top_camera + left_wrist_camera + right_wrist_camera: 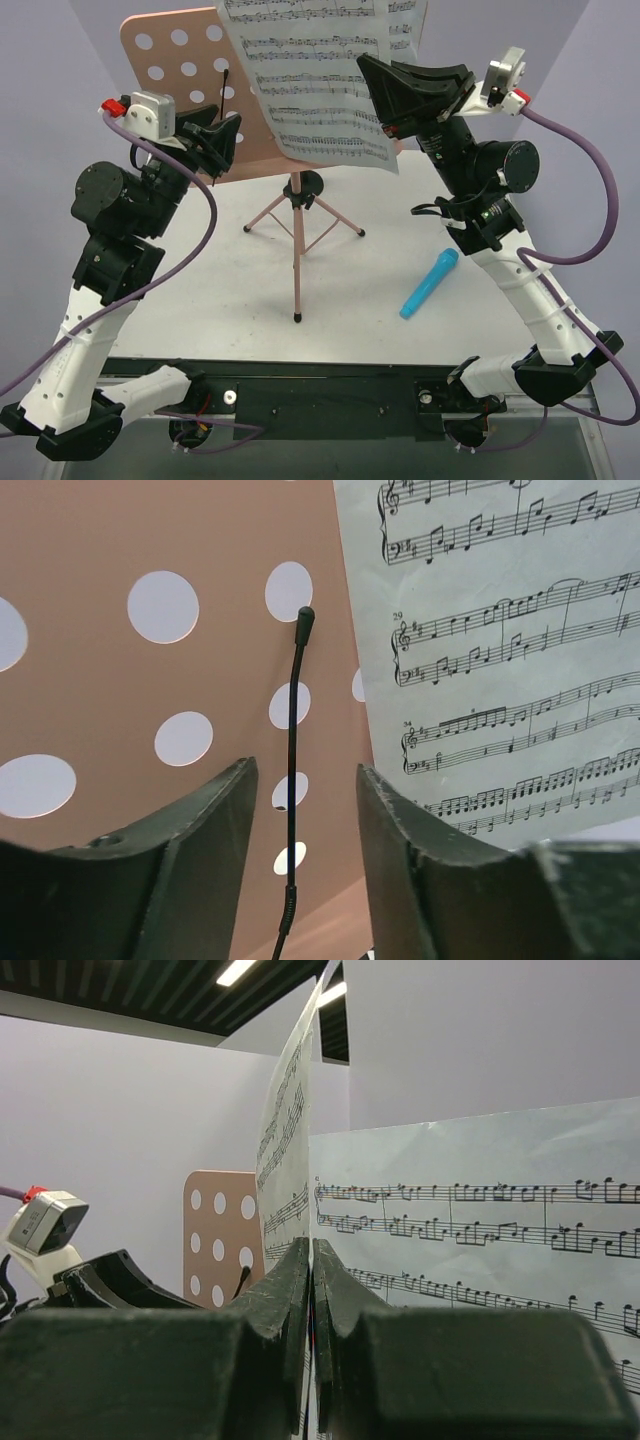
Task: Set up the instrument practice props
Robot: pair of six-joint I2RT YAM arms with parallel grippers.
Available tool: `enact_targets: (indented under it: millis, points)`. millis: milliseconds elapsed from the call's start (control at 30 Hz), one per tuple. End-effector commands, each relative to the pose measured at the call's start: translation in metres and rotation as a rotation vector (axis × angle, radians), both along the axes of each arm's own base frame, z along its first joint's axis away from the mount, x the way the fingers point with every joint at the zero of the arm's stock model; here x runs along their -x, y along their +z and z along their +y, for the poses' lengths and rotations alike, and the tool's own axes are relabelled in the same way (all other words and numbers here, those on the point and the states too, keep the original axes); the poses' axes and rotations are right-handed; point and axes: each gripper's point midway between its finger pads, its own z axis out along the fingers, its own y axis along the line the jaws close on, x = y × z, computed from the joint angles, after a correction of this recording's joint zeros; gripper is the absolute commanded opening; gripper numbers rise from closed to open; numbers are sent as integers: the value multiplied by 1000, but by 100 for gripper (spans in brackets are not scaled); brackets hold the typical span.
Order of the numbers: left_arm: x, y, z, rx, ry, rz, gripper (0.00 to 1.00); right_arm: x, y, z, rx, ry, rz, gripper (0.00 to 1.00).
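The page (pixel 500 680) carries bar numbers 29 and 34. The left gripper (pixel 305 810) gapes around the wire (pixel 293 740). The right gripper (pixel 312 1280) pinches a page edge. A blue tube (pixel 430 283) lies near right.

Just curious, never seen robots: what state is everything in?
Tripod: legs spread, standing.
Music-stand desk: upright atop the tripod.
Wire page-holder: raised against the desk.
Sheet-music page: held up, edge pinched.
Blue toy microphone: lying flat.
Left jaws: open around the wire page-holder.
Right jaws: shut on the sheet-music page.
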Motion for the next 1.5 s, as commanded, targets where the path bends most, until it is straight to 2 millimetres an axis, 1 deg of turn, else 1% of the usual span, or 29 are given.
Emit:
enact_targets:
  millis: [0,133,200,233,267,333,433,467,667,867,933,1000,1033,1167,1267,1300,1467]
  points:
    - [9,21,-2,43,-48,-41,51,13,24,-16,-83,-15,-89,0]
    - [10,22,-1,55,-51,-44,45,10,22,-16,-79,-18,-86,0]
    - [11,23,0,59,-48,-50,41,10,20,-15,-76,-16,-83,0]
    - [11,23,1,60,-47,-50,36,9,20,-15,-78,-14,-83,0]
    - [11,24,2,60,-43,-52,34,9,19,-15,-78,-12,-79,0]
    - [12,23,3,59,-42,-51,27,9,19,-14,-80,-6,-77,0]
    - [12,24,3,58,-44,-53,22,7,19,-12,-86,5,-73,0]
    - [12,24,3,57,-44,-53,18,7,18,-12,-87,5,-73,0]
    - [14,25,2,59,-51,-56,8,4,20,-12,-110,13,-65,0]
    - [17,29,6,68,-46,-77,2,-1,21,-12,-143,20,-51,0]
    - [25,32,2,63,-80,-108,0,-3,20,-11,-151,21,-45,0]
    - [31,34,2,61,-99,-140,0,-4,20,-10,-155,24,-44,0]
    - [37,40,3,72,-110,-171,0,-5,21,-11,-159,24,-43,0]
    - [46,41,-1,69,-151,-206,0,-6,20,-10,-165,28,-36,0]
    - [50,40,-7,67,-191,-219,0,-9,20,-8,-174,36,-29,0]
    - [51,42,-7,73,-194,-227,0,-10,21,-7,-178,42,-27,0]
    - [50,40,-9,76,-201,-222,0,-15,20,-2,-200,75,-15,0]
